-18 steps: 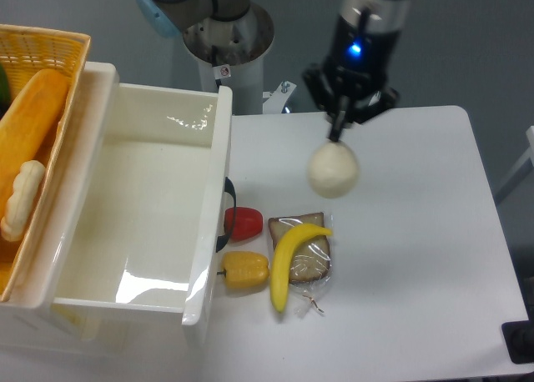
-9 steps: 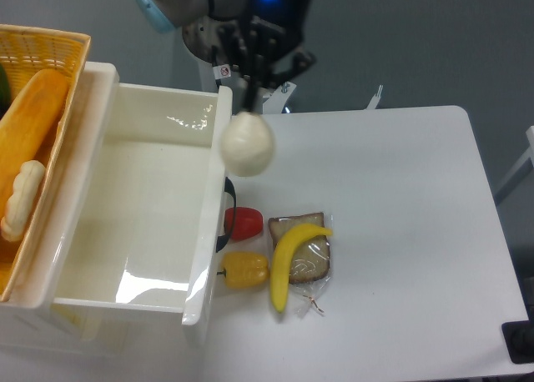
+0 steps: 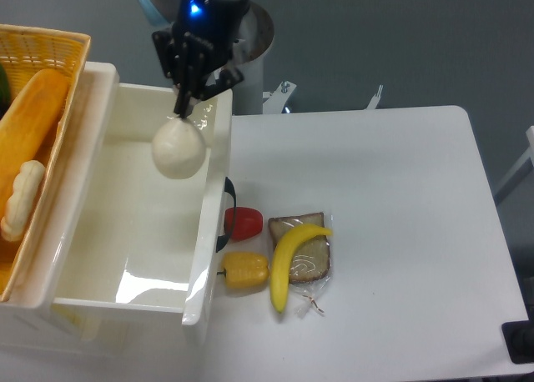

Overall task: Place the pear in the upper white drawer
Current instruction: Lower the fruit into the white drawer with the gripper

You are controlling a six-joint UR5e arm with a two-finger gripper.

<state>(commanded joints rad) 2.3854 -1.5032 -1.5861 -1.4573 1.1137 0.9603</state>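
The pear, pale cream and nearly round, hangs by its stem from my gripper, which is shut on it. It is in the air over the right part of the upper white drawer, just inside the drawer's right wall. The drawer is pulled out, with deep glossy walls and a dark handle on its front. The bare inside of the drawer shows below the fruit.
A woven yellow basket with bread-like items sits left of the drawer. On the table beside the drawer front lie a red item, a yellow-orange pepper, a banana and a wrapped bread slice. The arm's base stands behind.
My gripper carried the pear left from above the table's back middle, past the drawer's right wall, to over the drawer's interior. The items on the table stayed put.
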